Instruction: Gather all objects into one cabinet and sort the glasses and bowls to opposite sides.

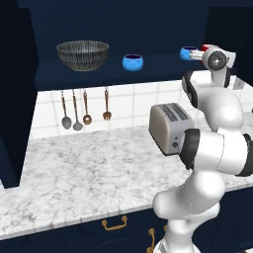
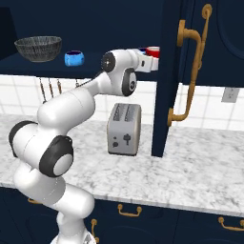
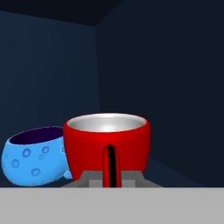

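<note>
My gripper [image 3: 111, 176] reaches into the right end of the navy upper cabinet [image 1: 99, 74] and is shut on the handle of the red mug [image 3: 107, 140]. The mug stands upright, low over the shelf; whether it touches the shelf I cannot tell. Just beside it, toward the cabinet's middle, sits a blue cup [image 3: 33, 161]. From the left base view the red mug [image 1: 206, 48] and that blue cup [image 1: 188, 53] peek out beside the wrist. A second blue cup [image 1: 132, 62] stands mid-shelf, and the grey striped bowl [image 1: 82, 54] is at the left end.
A steel toaster [image 1: 170, 127] stands on the marble counter [image 1: 74, 173] under the shelf. Utensils [image 1: 84, 108] hang on the tiled wall. The open cabinet door [image 2: 167, 76] with its gold handle [image 2: 190, 71] stands edge-on close right of the gripper.
</note>
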Robot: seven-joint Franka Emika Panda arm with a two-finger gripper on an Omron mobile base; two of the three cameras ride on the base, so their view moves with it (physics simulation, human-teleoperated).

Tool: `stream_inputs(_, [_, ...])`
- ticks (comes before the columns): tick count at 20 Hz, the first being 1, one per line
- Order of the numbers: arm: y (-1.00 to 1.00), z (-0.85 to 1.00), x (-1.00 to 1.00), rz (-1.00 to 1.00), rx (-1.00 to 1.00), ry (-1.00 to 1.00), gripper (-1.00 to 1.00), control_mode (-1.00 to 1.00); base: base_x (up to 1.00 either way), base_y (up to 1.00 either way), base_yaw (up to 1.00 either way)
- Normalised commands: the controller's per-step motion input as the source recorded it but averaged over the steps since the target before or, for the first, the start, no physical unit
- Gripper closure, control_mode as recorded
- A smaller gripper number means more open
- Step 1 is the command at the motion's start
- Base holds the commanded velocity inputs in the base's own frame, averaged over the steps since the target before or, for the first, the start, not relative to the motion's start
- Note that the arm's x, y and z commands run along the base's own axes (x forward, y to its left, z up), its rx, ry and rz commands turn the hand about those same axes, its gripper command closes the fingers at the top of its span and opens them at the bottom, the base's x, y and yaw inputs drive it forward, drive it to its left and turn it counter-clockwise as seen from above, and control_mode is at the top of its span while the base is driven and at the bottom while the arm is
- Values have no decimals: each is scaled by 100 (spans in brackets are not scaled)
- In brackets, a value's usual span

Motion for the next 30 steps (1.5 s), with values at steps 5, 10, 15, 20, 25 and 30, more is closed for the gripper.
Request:
stream_inputs(5, [-16,-2,21,0,0,0,100,-100,0,0,0])
stream_inputs(10, [-16,-1,26,0,0,0,100,-100,0,0,0])
stream_inputs(15, [-6,-2,18,0,0,1,-100,-100,0,0,0])
stream_inputs(20, [0,0,0,0,0,0,-100,-100,0,0,0])
stream_inputs(25, [7,0,-18,0,0,-2,-100,-100,0,0,0])
stream_inputs(30, [32,0,-32,5,0,-6,-100,-100,0,0,0])
